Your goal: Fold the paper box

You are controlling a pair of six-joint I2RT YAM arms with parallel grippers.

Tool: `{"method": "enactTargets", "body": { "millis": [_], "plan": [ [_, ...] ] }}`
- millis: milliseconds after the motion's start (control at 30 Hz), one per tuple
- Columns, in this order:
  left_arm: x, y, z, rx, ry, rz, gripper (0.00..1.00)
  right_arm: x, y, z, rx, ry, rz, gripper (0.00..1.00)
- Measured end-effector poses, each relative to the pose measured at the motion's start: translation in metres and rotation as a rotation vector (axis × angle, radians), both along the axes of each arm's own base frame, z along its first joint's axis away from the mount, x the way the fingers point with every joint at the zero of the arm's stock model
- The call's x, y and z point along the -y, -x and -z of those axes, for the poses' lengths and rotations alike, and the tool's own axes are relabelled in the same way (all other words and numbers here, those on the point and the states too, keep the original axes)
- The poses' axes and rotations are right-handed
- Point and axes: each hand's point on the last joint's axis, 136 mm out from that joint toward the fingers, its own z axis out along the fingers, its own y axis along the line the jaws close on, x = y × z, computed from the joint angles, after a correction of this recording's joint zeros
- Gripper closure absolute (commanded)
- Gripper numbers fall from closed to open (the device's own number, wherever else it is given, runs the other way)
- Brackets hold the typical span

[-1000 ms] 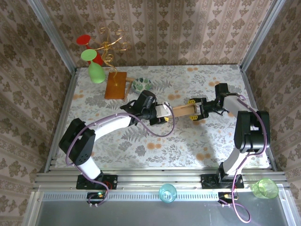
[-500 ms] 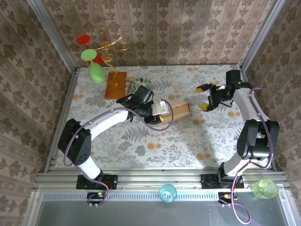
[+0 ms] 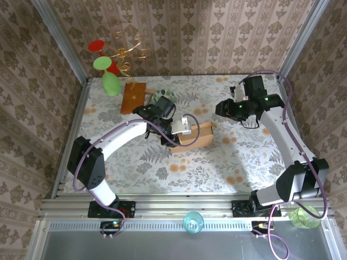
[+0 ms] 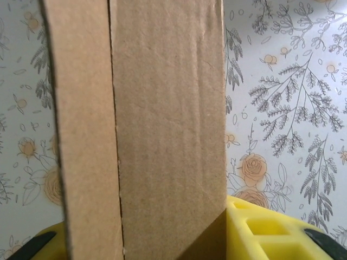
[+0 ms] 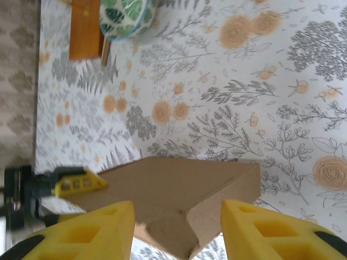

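we have the paper box (image 3: 199,135) near the middle of the table (image 3: 244,162), clamped at its left end by the left gripper (image 3: 181,132). in the left wrist view, a cardboard panel stands between the yellow fingers (image 4: 260,227), so that gripper is closed on the box. we cannot tell whether the box rests on the table or hangs just above it.

the right gripper (image 5: 178,216) has its jaws apart with nothing between them. it is raised over the far right part of the table and does not touch the box.

the next move turns on one relation: the box's long axis runs roughly left to right, with its free end toward the right arm. from the right gripper, that end lies nearer us and a little left. in the right wrist view the free corner sits straight ahead between the open fingers, so we judge the right arm best placed to reach in and work a flap while the left arm steadies the box.
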Motion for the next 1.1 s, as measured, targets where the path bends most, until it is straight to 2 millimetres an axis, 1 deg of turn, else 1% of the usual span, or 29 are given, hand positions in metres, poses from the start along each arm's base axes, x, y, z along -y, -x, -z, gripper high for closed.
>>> {"method": "enactTargets", "body": {
  "millis": [133,200,333,400,567,867,933,1000,1100],
  "plan": [
    [0.001,-0.003,0.001,-0.021,-0.029,-0.004,0.61,-0.010,0.008,0.005,0.068,0.074,-0.130,0.58],
    [0.001,-0.005,0.002,-0.030,-0.042,-0.006,0.61,-0.015,0.012,0.009,0.088,0.105,-0.184,0.59],
    [0.000,-0.007,0.003,-0.042,-0.062,-0.012,0.61,-0.020,0.015,0.011,0.121,0.154,-0.250,0.58],
    [0.000,-0.008,0.003,-0.046,-0.070,-0.013,0.60,-0.021,0.017,0.015,0.122,0.175,-0.273,0.58],
    [0.001,-0.010,0.004,-0.056,-0.088,-0.015,0.61,-0.018,0.022,0.029,0.106,0.223,-0.302,0.58],
    [0.002,-0.013,0.005,-0.065,-0.105,-0.016,0.60,-0.012,0.015,0.054,0.056,0.293,-0.306,0.62],
    [0.002,-0.014,0.005,-0.065,-0.111,-0.018,0.60,-0.012,0.014,0.059,0.041,0.297,-0.310,0.64],
    [0.002,-0.015,0.005,-0.065,-0.114,-0.018,0.60,-0.012,0.012,0.064,0.027,0.302,-0.312,0.69],
    [0.002,-0.015,0.006,-0.066,-0.117,-0.019,0.60,-0.015,0.009,0.064,0.027,0.304,-0.316,0.74]
  ]
}}
